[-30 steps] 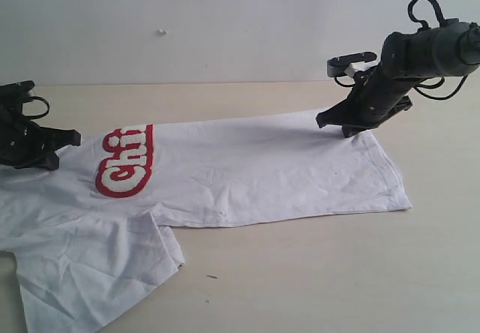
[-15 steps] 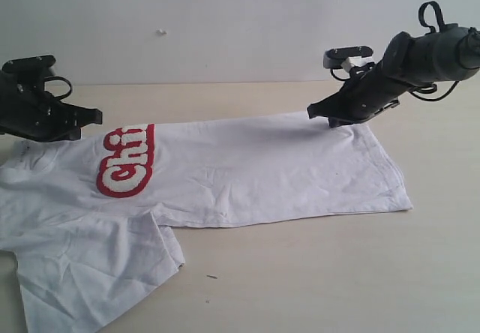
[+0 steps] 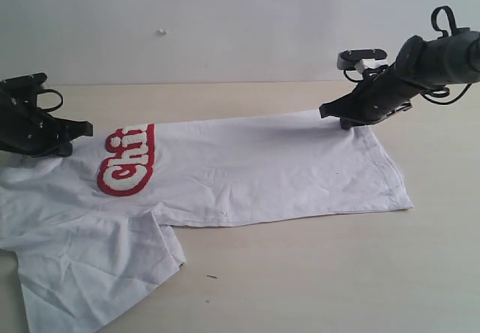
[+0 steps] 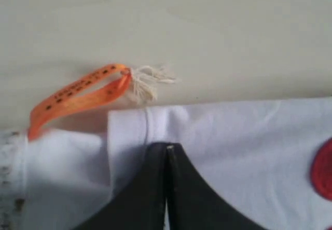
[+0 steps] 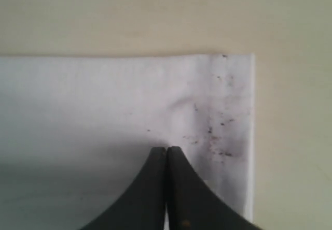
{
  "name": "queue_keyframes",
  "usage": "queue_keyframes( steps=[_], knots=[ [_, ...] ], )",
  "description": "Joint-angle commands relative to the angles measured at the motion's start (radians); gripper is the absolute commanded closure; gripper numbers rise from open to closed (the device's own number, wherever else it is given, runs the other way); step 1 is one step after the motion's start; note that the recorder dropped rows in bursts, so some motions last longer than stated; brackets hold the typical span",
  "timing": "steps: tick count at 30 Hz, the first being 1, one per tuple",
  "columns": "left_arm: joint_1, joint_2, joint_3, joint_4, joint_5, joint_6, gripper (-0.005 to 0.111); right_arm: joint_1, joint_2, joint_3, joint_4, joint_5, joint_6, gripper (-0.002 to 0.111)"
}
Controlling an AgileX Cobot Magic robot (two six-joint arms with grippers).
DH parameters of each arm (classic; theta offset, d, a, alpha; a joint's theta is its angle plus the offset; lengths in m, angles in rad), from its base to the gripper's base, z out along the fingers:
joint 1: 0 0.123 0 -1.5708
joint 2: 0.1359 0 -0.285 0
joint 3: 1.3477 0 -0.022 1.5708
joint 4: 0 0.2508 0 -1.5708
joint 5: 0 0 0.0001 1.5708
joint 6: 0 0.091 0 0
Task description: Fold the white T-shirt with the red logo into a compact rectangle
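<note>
White T-shirt (image 3: 255, 168) on table (image 3: 337, 273), left gripper (image 3: 85, 129) shut and empty at far neck edge, right gripper (image 3: 328, 112) shut and empty at far right hem corner

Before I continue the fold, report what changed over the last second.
The left gripper rose over the white T-shirt at its collar edge, then eased down; the right gripper shifted slightly at the hem corner. Both stay shut and empty. The red logo and near sleeve stayed put.
</note>
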Motion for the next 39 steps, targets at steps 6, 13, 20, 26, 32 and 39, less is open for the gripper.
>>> queue_keyframes(
  steps=[6, 13, 20, 26, 32, 39],
  knots=[
    [-0.009, -0.088, -0.039, 0.009, 0.062, 0.051, 0.107, -0.03, -0.03, 0.006, -0.002, 0.044, -0.005, 0.108],
    [-0.022, -0.374, 0.071, 0.012, 0.117, 0.055, 0.107, -0.03, -0.299, 0.008, 0.018, 0.263, 0.005, 0.108],
    [-0.074, -0.715, 0.303, 0.038, 0.166, 0.055, 0.107, -0.03, -0.641, 0.303, 0.049, 0.249, 0.012, 0.108],
    [-0.139, -0.912, 0.479, 0.038, 0.186, 0.053, 0.107, -0.03, -0.885, 0.497, 0.049, 0.204, 0.021, 0.108],
    [-0.229, -1.06, 0.654, 0.031, 0.216, 0.053, 0.107, -0.03, -1.084, 0.641, 0.049, 0.207, 0.044, 0.108],
    [-0.399, -1.078, 0.802, 0.087, 0.282, 0.053, 0.107, -0.03, -1.273, 0.753, 0.049, 0.211, 0.064, 0.108]
  ],
)
